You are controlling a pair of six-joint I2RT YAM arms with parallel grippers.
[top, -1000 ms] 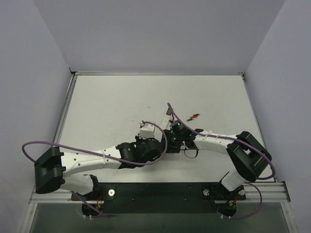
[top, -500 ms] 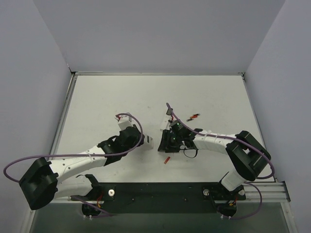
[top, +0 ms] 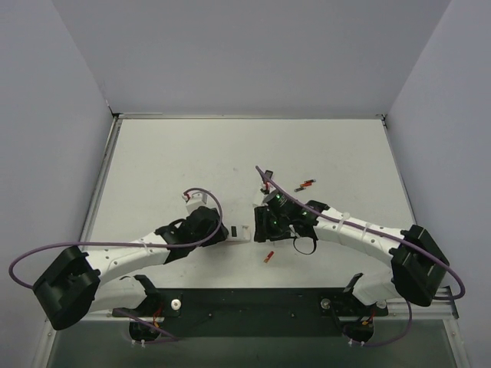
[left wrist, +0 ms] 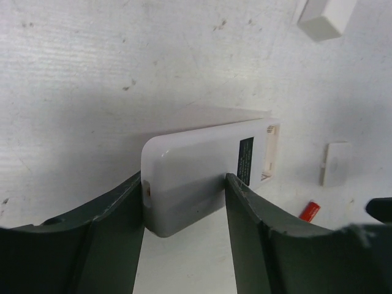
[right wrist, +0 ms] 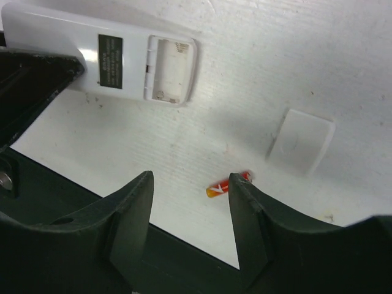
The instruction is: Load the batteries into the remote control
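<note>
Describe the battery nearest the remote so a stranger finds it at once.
On the white table, find the white remote control at the left gripper. The tiny red-orange battery lies alone just toward the arm bases from it; the other batteries lie farther back.

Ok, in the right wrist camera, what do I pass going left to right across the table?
White remote control → red battery → loose white battery cover.

White block [left wrist: 324, 17] cut by top edge, remote control [right wrist: 122, 52] end behind left tool [left wrist: 184, 184], far batteries [top: 307, 183] tiny, indistinct
</note>
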